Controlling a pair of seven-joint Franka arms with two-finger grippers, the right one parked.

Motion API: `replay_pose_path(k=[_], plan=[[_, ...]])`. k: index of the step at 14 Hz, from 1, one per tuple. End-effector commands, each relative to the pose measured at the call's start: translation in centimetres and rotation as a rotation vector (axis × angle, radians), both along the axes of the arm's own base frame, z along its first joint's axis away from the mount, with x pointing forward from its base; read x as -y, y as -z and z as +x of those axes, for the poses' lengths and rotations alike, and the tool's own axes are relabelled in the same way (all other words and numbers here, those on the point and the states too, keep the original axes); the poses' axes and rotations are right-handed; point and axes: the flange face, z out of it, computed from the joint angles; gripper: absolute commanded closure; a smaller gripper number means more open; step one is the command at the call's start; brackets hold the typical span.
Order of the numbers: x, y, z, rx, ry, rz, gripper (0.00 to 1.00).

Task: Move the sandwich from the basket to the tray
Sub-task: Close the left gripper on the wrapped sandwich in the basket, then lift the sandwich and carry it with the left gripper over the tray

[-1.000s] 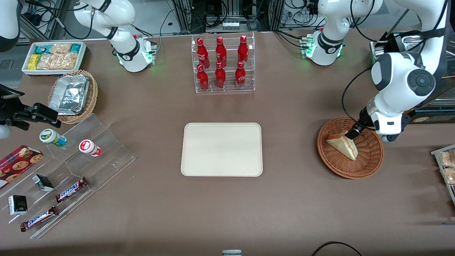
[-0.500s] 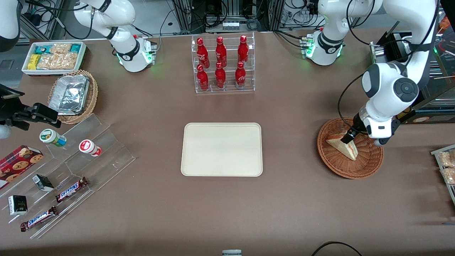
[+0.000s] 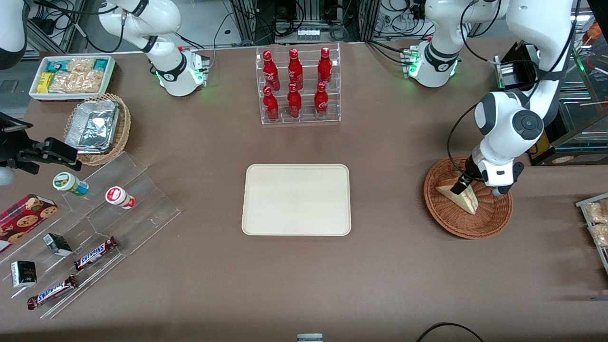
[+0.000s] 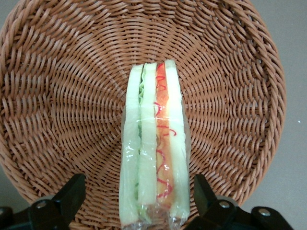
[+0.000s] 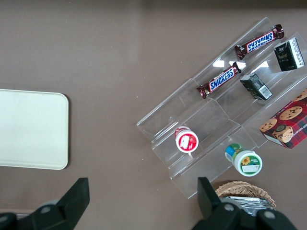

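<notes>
Jaws stand spread, one finger (image 4: 67, 199) on each flank of the sandwich (image 4: 153, 158) with a visible gap on both sides, so nothing is pinched; this reading comes from the left wrist view, where the single wrapped wedge stands on edge in the single reddish-brown basket (image 4: 57, 96), its red and green filling lines facing the camera. Front view: the gripper (image 3: 461, 184) hangs low over the basket (image 3: 468, 223), at the upper corner of the sandwich (image 3: 463, 198), which lies in the bowl toward the working arm's end of the table. One cream tray (image 3: 296, 199) sits mid-table, well apart from the basket, and carries nothing. Judgement on progress: the grasp is not yet made; closing, lifting, carrying and setting down all remain, so the task stands at its opening stage. Other stock counted in this view: six red bottles (image 3: 294, 78) in one clear rack, two Snickers bars (image 3: 95, 251), two small yoghurt-type cups (image 3: 70, 184), one biscuit box (image 3: 23, 218), one tan wicker basket with foil containers (image 3: 97, 126), and one white bin of snack packets (image 3: 71, 76). Right wrist view: one edge of the same tray (image 5: 31, 129) shows bare, beside the clear stepped stand (image 5: 216, 115) bearing the same two bars and two cups; no sandwich appears there.
</notes>
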Motion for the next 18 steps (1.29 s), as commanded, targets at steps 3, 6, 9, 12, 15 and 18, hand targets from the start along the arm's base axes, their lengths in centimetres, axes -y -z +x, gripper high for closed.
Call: replay_pose_path(k=[3, 6, 9, 12, 15, 18], plan=[[0.1, -0.8, 0.8, 0.043, -0.010, 0.002, 0.74], [0.3, -2.7, 1.2, 0.069, 0.021, 0.016, 0.90], [1.0, -8.9, 1.5, 0.003, 0.084, 0.086, 0.90], [4.8, -17.1, 2.3, -0.108, 0.173, 0.147, 0.90], [11.4, -21.4, 2.1, -0.099, 0.261, 0.145, 0.90], [20.4, -22.8, 1.6, -0.053, 0.400, 0.059, 0.90]])
